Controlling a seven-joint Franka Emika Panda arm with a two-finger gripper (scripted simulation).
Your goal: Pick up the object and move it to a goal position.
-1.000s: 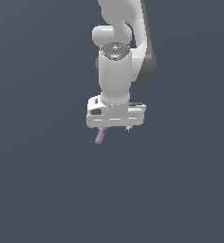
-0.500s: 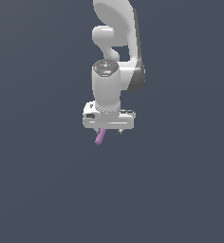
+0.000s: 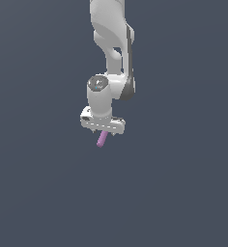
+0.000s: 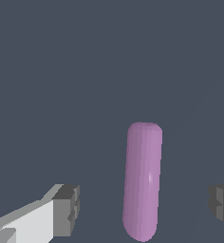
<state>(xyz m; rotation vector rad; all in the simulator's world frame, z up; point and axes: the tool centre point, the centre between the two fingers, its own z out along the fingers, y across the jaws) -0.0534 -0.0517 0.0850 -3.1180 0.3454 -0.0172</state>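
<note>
The object point(image 3: 102, 139), a short pink-purple rod with rounded ends, shows just under the white hand in the exterior view, its upper end hidden by the hand. My gripper point(image 3: 103, 130) is directly over it. In the wrist view the object point(image 4: 142, 180) lies lengthwise between the two fingers, with a clear gap on each side. My gripper point(image 4: 144, 206) is open, one grey fingertip point(image 4: 67, 210) on one side and the other fingertip point(image 4: 221, 201) at the picture's edge. Neither pad touches the rod.
A plain dark grey-blue surface fills both views. The white arm point(image 3: 113, 43) rises from the hand toward the top of the exterior view. No goal marker or other object shows.
The hand has shifted toward the exterior view's left and come slightly lower, ending centred over the rod. The arm above has swung. The rod has stayed where it was.
</note>
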